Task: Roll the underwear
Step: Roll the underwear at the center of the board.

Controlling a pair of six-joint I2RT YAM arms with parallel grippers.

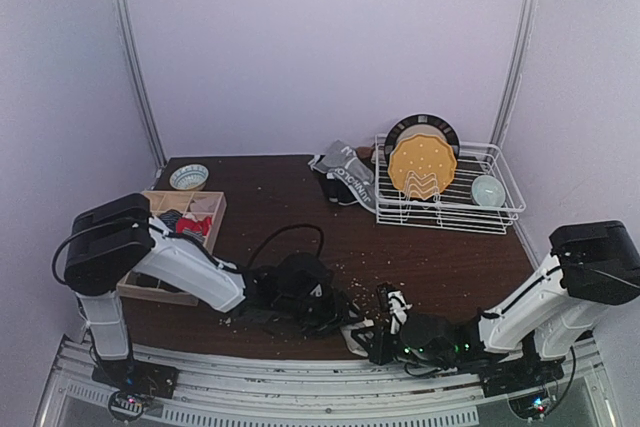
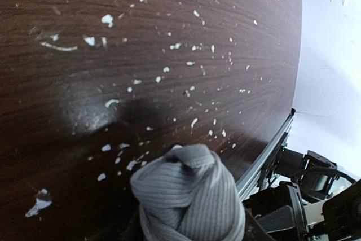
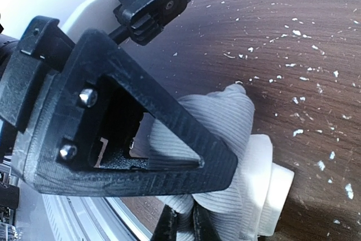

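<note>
Pinching the grey ribbed briefs (image 3: 220, 117) in my right gripper (image 1: 372, 332) holds them rolled tight (crumbs (image 2: 107, 20) everywhere); whether my left gripper (image 1: 315, 289) clamps too, I cannot tell.

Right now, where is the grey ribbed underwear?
The grey ribbed underwear is bunched at the near edge of the table, just right of centre in the top view, where the left arm and right arm meet.

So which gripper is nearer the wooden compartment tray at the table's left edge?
Left. The left gripper is to the right of the wooden compartment tray, near mid-table; the right gripper is farther right, by the near edge.
</note>
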